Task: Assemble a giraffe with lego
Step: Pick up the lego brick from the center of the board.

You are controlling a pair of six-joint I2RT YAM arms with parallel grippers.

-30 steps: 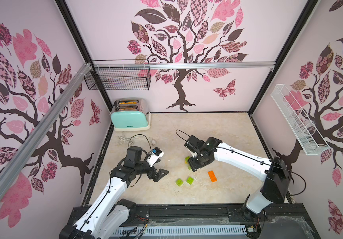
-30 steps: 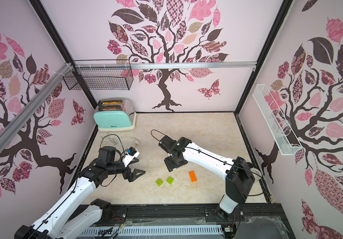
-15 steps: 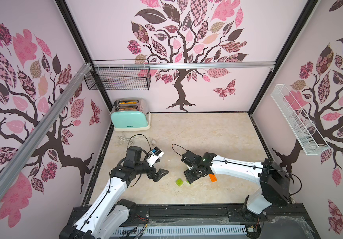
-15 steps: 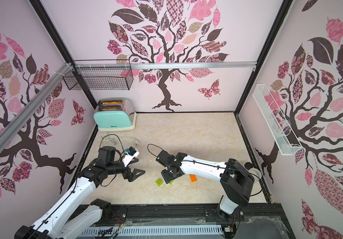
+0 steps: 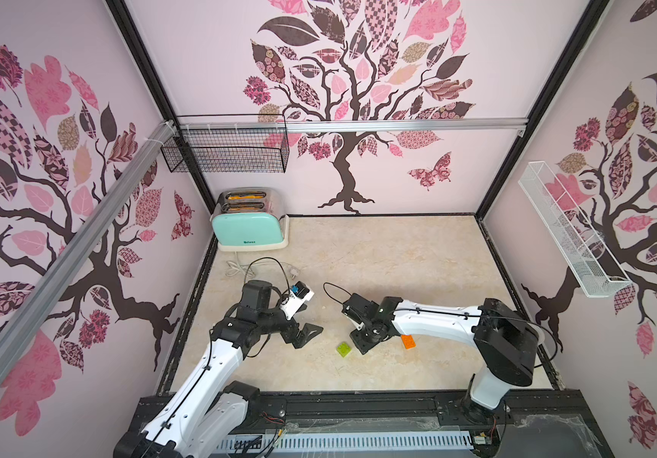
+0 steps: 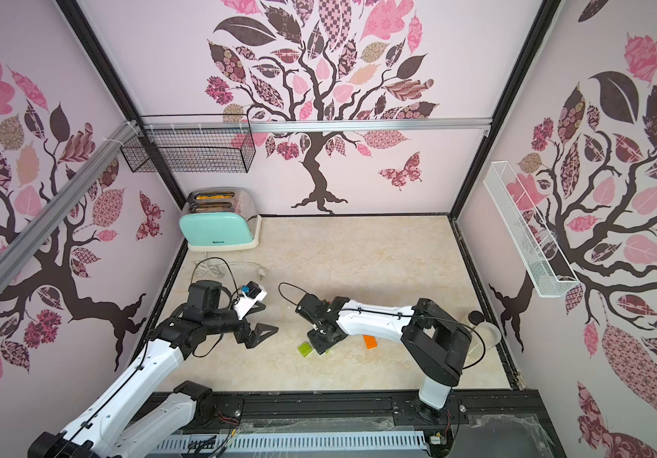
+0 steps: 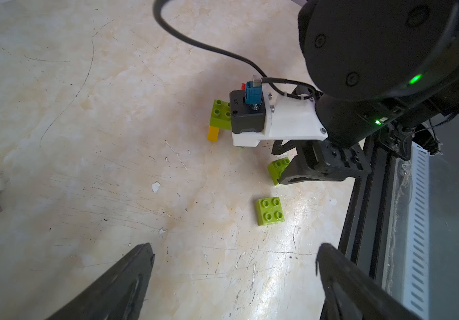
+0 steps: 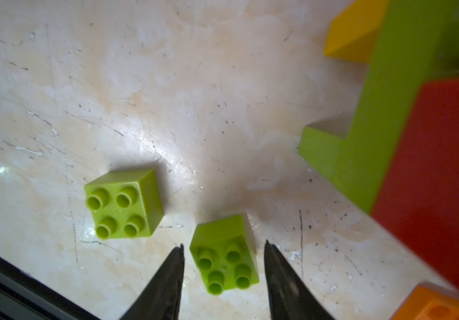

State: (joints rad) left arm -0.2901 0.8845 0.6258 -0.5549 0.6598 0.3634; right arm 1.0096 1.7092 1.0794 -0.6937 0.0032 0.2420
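Moved nearer, the right gripper (image 8: 223, 244) straddles a lime brick (image 8: 224, 261), fingers (image 8: 167, 282) narrowly clear of it; the left gripper (image 7: 234, 246) is spread wide, empty.

Top pair: stereo, high at front, facing down & toward back wall (image 5: 477, 170); whole worktop (image 5: 398, 246) in both top views, wide.
L wrist cam: low, close; looks past own L fingers (image 7: 117, 282) across worktop to R arm (image 7: 361, 41).
R wrist cam: v. close, down past R fingers (image 8: 164, 282).
Shared: loose lime brick (image 5: 343, 349), in all four.
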